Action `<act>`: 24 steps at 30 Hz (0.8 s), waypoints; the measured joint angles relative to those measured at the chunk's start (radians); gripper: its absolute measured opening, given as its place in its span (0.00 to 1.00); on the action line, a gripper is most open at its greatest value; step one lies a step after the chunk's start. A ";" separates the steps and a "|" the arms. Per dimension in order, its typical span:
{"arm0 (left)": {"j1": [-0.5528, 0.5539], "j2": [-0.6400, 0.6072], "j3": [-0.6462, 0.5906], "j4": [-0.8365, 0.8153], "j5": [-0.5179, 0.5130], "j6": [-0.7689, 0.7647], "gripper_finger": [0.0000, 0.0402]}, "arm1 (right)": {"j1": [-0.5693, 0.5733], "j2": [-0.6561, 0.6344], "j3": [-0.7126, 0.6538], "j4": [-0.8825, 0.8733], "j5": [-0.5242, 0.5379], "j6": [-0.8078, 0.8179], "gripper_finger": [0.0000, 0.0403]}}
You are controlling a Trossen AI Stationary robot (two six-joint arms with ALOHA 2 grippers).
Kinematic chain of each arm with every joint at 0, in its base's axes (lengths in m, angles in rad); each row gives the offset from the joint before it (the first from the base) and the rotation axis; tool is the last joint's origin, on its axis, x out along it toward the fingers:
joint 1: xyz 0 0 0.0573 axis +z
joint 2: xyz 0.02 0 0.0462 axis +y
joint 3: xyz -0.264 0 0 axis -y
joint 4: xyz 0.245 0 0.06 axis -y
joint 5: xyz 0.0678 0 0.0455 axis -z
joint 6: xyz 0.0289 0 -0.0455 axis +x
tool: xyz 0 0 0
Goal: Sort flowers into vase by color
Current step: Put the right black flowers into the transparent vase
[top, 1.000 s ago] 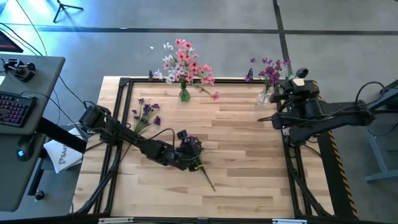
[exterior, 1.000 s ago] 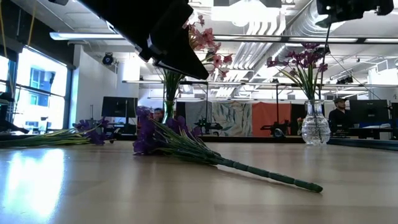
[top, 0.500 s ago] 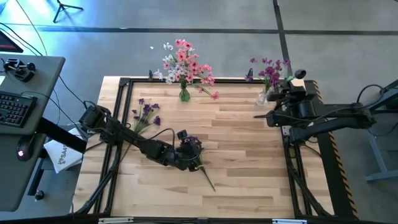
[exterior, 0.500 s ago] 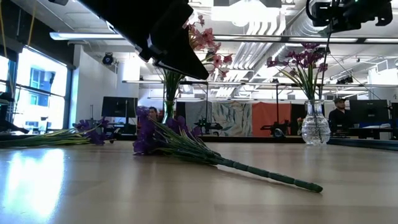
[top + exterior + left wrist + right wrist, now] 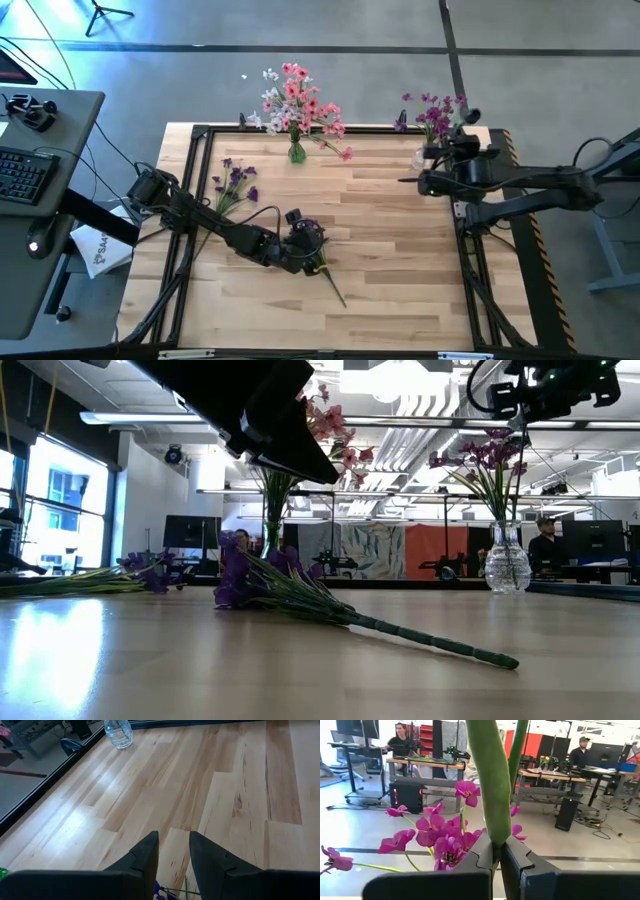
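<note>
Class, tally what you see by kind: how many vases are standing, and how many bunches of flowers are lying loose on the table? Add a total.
Vases standing: 2 (the vase of pink and white flowers, the vase of purple flowers)
Bunches lying loose: 2 (the purple bunch by the left edge, the purple bunch in the middle)
Total: 4

1. A purple sprig (image 5: 300, 592) lies on the table (image 5: 150, 670), blossoms at 9 o'clock, stem tip at 4 o'clock.
2. More purple flowers (image 5: 110, 576) lie flat at far 9 o'clock.
3. A glass vase (image 5: 507, 562) of purple flowers stands at 3 o'clock.
4. A second vase (image 5: 272, 532) with pink flowers stands behind the sprig.
5. A dark arm (image 5: 250, 405) fills 11 o'clock.
6. Another arm (image 5: 545, 380) hangs at 1 o'clock, above the glass vase.
7. A person (image 5: 545, 542) sits at 3 o'clock, beyond the table.
</note>
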 joint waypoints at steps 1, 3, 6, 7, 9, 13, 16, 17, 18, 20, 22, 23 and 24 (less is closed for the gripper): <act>0.000 0.000 0.000 0.000 0.000 0.000 0.24 | -0.003 0.008 0.000 0.004 -0.001 0.000 0.00; 0.000 0.000 0.000 0.000 0.000 0.000 0.24 | -0.006 0.025 0.000 0.016 -0.004 -0.010 0.00; 0.000 0.000 0.000 0.000 0.000 0.000 0.24 | -0.006 0.052 0.000 0.063 -0.023 -0.067 0.00; 0.000 0.000 0.000 0.000 0.000 0.000 0.24 | -0.006 0.062 0.000 0.085 -0.028 -0.100 0.00; 0.000 0.000 0.000 0.000 0.000 0.000 0.24 | -0.006 0.082 0.000 0.131 -0.031 -0.169 0.00; 0.000 0.000 0.000 0.000 0.000 -0.001 0.24 | -0.022 0.106 0.000 0.162 -0.040 -0.231 0.00; 0.000 0.000 0.000 0.000 0.001 -0.001 0.24 | -0.058 0.115 0.000 0.159 -0.083 -0.233 0.00; 0.000 0.000 0.000 0.000 0.003 -0.001 0.24 | -0.071 0.115 0.000 0.161 -0.097 -0.233 0.00; 0.000 0.000 0.000 0.000 0.007 -0.001 0.24 | -0.083 0.115 0.000 0.163 -0.107 -0.234 0.00; 0.000 0.000 0.000 0.000 0.014 -0.001 0.24 | -0.102 0.115 0.000 0.185 -0.131 -0.248 0.00; 0.000 0.000 0.000 0.000 0.015 -0.001 0.24 | -0.112 0.115 0.000 0.226 -0.153 -0.294 0.00; 0.000 0.000 0.000 0.000 0.015 -0.001 0.24 | -0.113 0.115 0.000 0.256 -0.163 -0.332 0.00; 0.000 0.000 0.000 0.000 0.016 -0.001 0.24 | -0.113 0.115 0.000 0.291 -0.175 -0.378 0.00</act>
